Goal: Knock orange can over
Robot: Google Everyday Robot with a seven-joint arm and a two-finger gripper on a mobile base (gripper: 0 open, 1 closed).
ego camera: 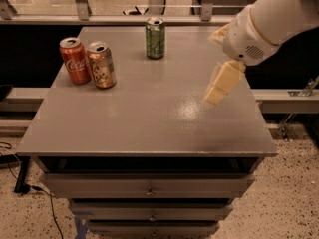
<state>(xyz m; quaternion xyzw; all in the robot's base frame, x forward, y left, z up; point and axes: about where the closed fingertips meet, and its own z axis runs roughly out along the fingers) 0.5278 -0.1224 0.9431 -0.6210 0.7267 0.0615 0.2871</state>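
Observation:
The orange can (101,64) is copper-orange with dark label marks and a silver top. It stands upright at the back left of the grey table (144,128), touching or nearly touching a red Coca-Cola can (75,60) on its left. My gripper (223,82) hangs from the white arm over the right side of the table, well to the right of the orange can and apart from every can.
A green can (155,38) stands upright at the back middle of the table. Drawers (149,185) sit under the table's front edge. A metal railing (149,4) and a dark gap lie behind the table. Cables lie on the floor at the lower left.

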